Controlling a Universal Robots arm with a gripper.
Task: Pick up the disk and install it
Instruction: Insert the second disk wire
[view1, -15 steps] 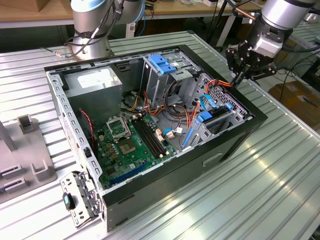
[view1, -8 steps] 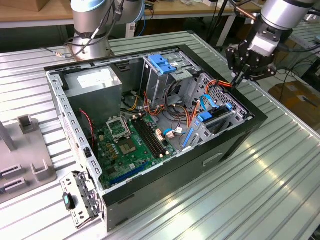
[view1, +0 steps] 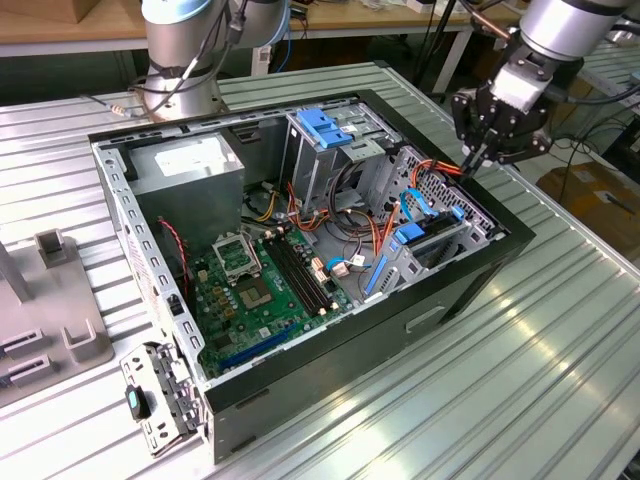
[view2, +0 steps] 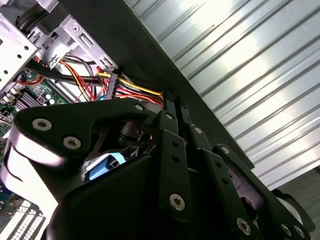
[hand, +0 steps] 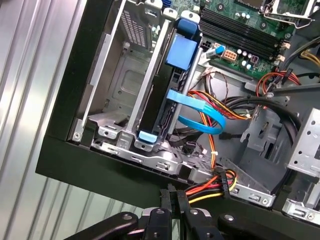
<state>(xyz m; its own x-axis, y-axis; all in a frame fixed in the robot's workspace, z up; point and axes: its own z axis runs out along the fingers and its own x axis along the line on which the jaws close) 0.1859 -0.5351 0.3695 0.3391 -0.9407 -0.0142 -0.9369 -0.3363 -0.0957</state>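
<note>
Disk (hand: 165, 95) sits edge-up in bay at case (view1: 480, 262) corner, 3 o'clock in exterior view. Our gripper (view1: 470, 160) hovers above rim, fingers closed on red and yellow wires. Risk: snagging cables (hand: 212, 192) descending.

A ribbed silver aluminium table (view1: 520, 350) carries an open black desktop computer case (view1: 340, 370) lying on its side. A grey plastic fixture block (view1: 55, 330) sits near the exterior view's left edge. A detached metal bracket plate (view1: 160, 400) lies just beside the case's near corner.

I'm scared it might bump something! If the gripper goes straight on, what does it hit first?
Probably the black rim at the case edge; the gripper points right at it, though depth is unclear.
</note>
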